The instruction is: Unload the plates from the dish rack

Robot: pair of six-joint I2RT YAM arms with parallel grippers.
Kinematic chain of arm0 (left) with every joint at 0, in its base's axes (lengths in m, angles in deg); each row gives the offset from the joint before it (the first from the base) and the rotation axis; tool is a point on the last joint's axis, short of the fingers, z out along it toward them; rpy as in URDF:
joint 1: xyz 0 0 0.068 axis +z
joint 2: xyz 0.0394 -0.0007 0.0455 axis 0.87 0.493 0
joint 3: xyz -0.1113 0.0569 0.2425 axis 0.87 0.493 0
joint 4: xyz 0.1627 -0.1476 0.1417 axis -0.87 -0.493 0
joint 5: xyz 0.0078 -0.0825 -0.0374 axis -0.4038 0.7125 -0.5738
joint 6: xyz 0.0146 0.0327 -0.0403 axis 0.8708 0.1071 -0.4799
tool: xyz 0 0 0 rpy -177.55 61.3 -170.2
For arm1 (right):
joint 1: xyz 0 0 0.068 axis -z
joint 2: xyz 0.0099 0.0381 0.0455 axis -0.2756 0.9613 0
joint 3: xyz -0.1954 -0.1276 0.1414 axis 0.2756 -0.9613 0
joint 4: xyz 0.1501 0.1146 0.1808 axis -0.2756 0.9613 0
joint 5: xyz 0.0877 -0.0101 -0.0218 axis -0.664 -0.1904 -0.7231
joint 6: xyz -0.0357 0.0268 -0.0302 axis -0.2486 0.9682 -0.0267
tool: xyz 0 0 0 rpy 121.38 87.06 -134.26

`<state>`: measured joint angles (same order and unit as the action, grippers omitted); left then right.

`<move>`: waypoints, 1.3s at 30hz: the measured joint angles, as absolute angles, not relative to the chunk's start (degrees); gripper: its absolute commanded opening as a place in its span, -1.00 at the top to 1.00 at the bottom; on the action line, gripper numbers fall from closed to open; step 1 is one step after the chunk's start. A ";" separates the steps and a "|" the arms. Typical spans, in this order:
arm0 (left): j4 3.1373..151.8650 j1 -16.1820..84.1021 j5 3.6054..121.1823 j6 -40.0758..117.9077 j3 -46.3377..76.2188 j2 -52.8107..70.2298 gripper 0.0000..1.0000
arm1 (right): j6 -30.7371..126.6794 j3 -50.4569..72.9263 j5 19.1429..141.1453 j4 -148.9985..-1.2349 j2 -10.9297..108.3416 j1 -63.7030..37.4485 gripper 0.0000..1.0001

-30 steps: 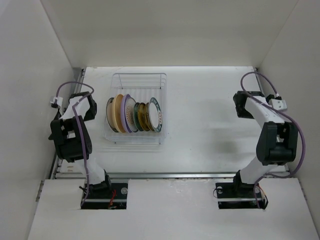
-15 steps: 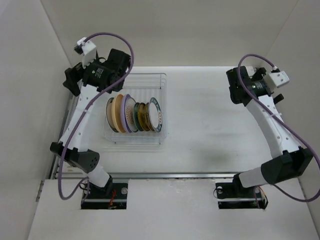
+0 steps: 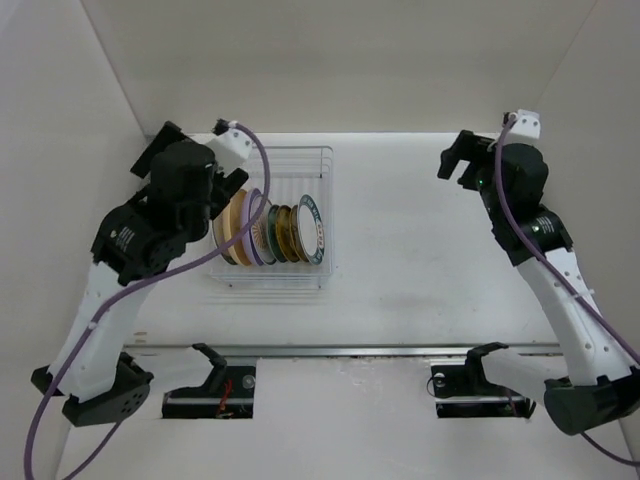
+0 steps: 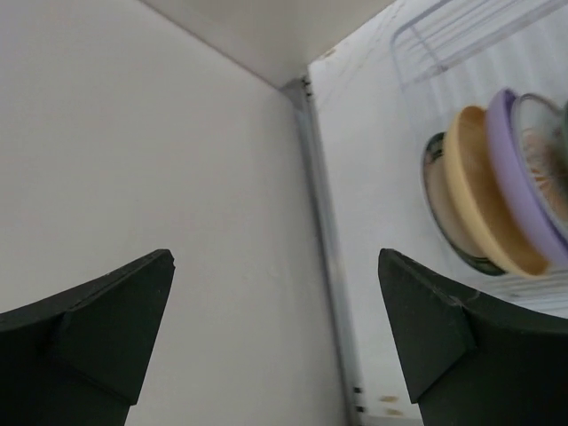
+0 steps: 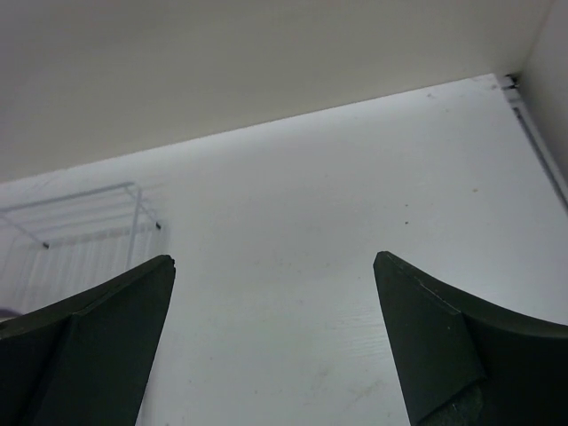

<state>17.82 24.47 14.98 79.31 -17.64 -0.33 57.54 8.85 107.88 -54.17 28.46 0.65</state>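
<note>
The plates stand on edge in a tight row across the near half of the dish rack, their faces turned left and right. The left wrist view shows the left end of the row: a dark-rimmed plate outermost, then a plain tan plate, a lavender plate and one with an orange design. From above, the row goes on rightward with a yellow-brown patterned plate and ends in a teal-rimmed plate. The rack sits on the white worktop, left of centre and toward the back wall.

The left claw is wide open with nothing between its black fingers. It is aimed at the left wall and the seam where that wall meets the worktop, and the plates lie off to its right. In the top view the left arm reaches up along the left side, and its wrist overlaps the left end of the row, hiding part of the outermost plate.

The right claw is also spread wide and empty. It hangs over the far right part of the worktop, well apart from the rack, and only a rack corner shows at the left edge of its view. The right arm stretches up from its base at the near right.
</note>
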 measured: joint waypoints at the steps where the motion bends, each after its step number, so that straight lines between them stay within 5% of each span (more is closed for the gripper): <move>1: 19.08 24.06 13.56 82.79 -16.92 0.07 -1.00 | 56.73 8.81 105.65 -54.35 29.32 0.65 -1.00; 8: 19.41 23.34 5.77 89.39 -25.88 18.12 -1.00 | 54.06 5.88 93.22 -54.76 32.29 0.65 -1.00; 13: 6.76 22.66 15.85 76.08 -41.64 30.95 -0.93 | 53.91 5.47 88.25 -55.51 32.92 0.65 -1.00; 16: 3.87 22.61 27.65 67.18 -48.02 35.91 -0.69 | 54.54 3.89 86.38 -56.49 32.79 0.65 -1.00; 18: 2.56 22.68 35.61 62.33 -49.46 39.06 -0.09 | 55.35 2.65 85.41 -56.64 32.66 0.65 -1.00; 20: 1.82 22.85 42.17 59.45 -49.51 42.71 0.17 | 56.03 1.36 84.63 -56.71 32.09 0.65 -1.00; 35: -0.06 27.84 50.73 51.91 -35.34 50.45 0.26 | 59.16 -7.04 83.49 -55.57 23.17 0.65 -1.00; 39: 0.02 27.53 51.52 50.92 -33.05 50.51 0.79 | 59.37 -7.25 83.88 -54.63 23.09 0.54 -1.00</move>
